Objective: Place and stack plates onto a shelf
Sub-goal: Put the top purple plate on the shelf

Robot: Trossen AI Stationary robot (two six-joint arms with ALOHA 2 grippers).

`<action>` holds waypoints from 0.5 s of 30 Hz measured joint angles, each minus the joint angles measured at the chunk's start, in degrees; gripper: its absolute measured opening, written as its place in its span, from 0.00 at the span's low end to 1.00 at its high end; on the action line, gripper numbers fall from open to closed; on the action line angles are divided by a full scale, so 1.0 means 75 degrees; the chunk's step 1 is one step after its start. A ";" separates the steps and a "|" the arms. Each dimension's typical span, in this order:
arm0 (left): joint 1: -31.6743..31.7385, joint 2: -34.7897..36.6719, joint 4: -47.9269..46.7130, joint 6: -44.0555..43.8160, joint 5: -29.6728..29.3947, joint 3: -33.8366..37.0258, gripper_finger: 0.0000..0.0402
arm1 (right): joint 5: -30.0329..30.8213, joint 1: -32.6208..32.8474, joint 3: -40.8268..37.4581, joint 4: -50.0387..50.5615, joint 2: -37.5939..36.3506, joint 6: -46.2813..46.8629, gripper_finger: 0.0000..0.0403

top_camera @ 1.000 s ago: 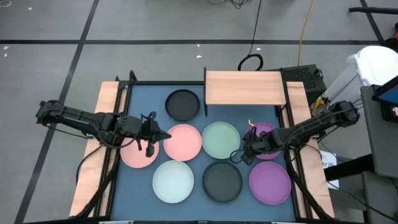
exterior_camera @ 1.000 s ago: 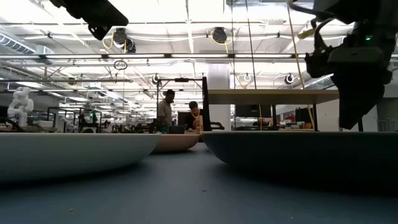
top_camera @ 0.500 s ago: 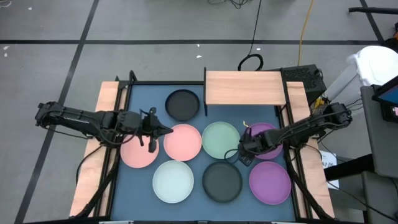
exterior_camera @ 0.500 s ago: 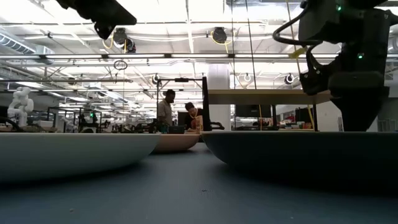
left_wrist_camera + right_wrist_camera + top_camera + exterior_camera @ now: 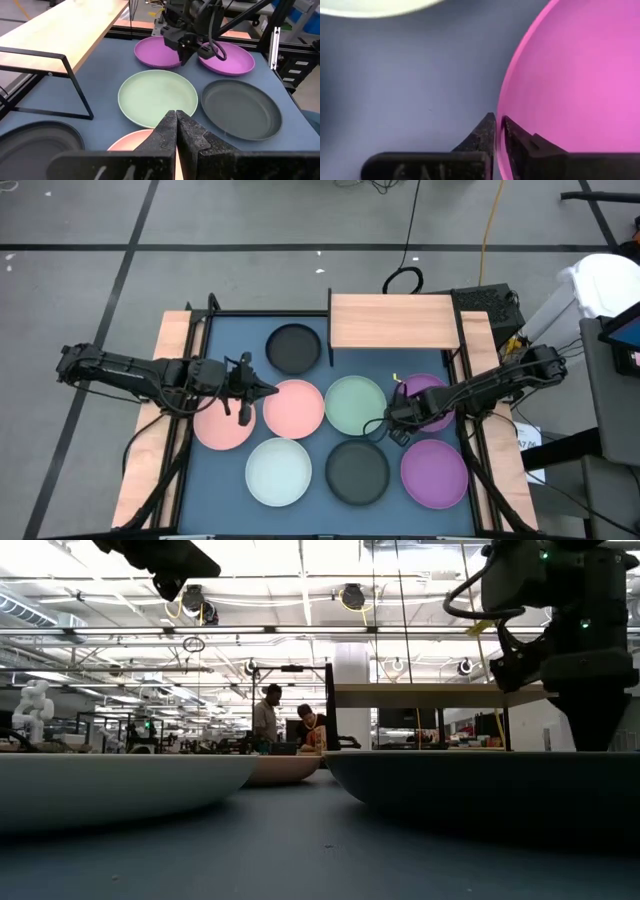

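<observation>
Eight plates lie on the blue table: dark grey point(image 5: 294, 347) at the far side, two pink point(image 5: 222, 428) point(image 5: 295, 410), pale green point(image 5: 355, 404), whitish point(image 5: 279, 471), dark grey point(image 5: 357, 471) and two purple point(image 5: 428, 402) point(image 5: 434, 472). The light-wood shelf point(image 5: 393, 320) stands at the far edge with nothing on it. My right gripper point(image 5: 391, 420) is down at the left rim of the farther purple plate point(image 5: 157, 52) and shut on it. My left gripper point(image 5: 176, 125) is shut and empty, raised above the middle pink plate's left side. My right gripper pinches the left rim point(image 5: 501, 107) of the farther purple plate, one finger point(image 5: 482, 132) outside the rim and the other finger point(image 5: 520, 137) inside it. The fingers point down from above. The plate lies flat; whether it is off the table, I cannot tell.
Wooden side strips point(image 5: 160, 420) edge the blue surface on the left and right. A black wire frame point(image 5: 45, 75) stands at the far left of the table. The pale green plate lies close beside my right gripper. People stand in the room beyond the table point(image 5: 268, 720).
My right gripper has come down to the farther purple plate's left rim, shifting a little toward the table's right. My left gripper has moved slightly toward the table's right, over the middle pink plate. No plate has visibly moved.
</observation>
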State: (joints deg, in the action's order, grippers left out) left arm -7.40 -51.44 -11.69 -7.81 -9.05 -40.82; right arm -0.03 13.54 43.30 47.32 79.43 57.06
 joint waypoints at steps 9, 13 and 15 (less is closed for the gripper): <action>0.0000 -0.0255 0.0111 -0.0123 0.0002 0.0003 0.01 | 0.0432 0.0230 0.0963 0.0914 -0.0031 -0.0118 0.01; 0.0000 -0.0405 0.0183 -0.0152 0.0002 -0.0003 0.01 | 0.0758 0.0354 0.1336 0.1193 -0.0028 -0.0131 0.01; 0.0000 -0.0450 0.0073 -0.0131 0.0003 0.0008 0.01 | 0.0840 0.0416 0.1497 0.1363 -0.0028 -0.0154 0.01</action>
State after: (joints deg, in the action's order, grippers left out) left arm -7.40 -54.82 -11.14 -8.80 -9.03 -40.76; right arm 6.27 16.66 54.53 57.54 79.22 55.90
